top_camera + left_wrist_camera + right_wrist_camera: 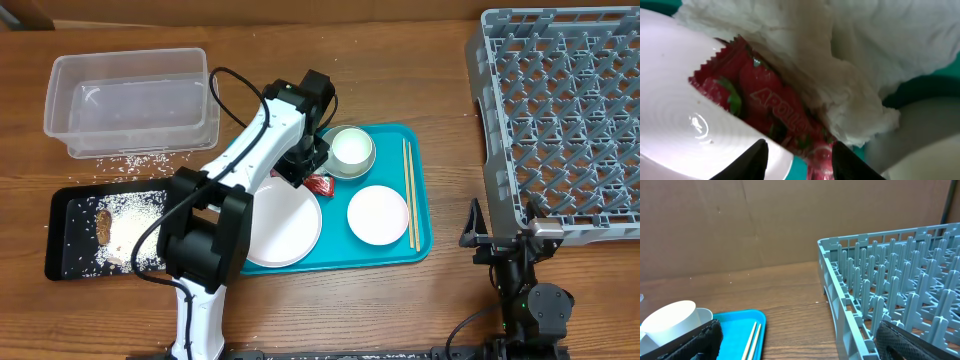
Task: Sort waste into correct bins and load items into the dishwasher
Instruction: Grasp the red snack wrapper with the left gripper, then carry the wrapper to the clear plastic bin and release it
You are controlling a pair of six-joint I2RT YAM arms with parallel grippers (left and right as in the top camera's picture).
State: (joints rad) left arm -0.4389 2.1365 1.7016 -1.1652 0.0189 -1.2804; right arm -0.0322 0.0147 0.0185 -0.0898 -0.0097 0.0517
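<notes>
My left gripper is low over the teal tray, its jaws open astride the small red wrapper. The crumpled white napkin lies against the wrapper's far side, and the large white plate is beside it. On the tray also sit a bowl, a small white dish and chopsticks. My right gripper is open and holds nothing, by the near left corner of the grey dish rack.
A clear plastic tub stands at the back left with rice grains scattered in front of it. In front of it, the black tray holds rice and a brown lump. Bare wood separates the teal tray from the rack.
</notes>
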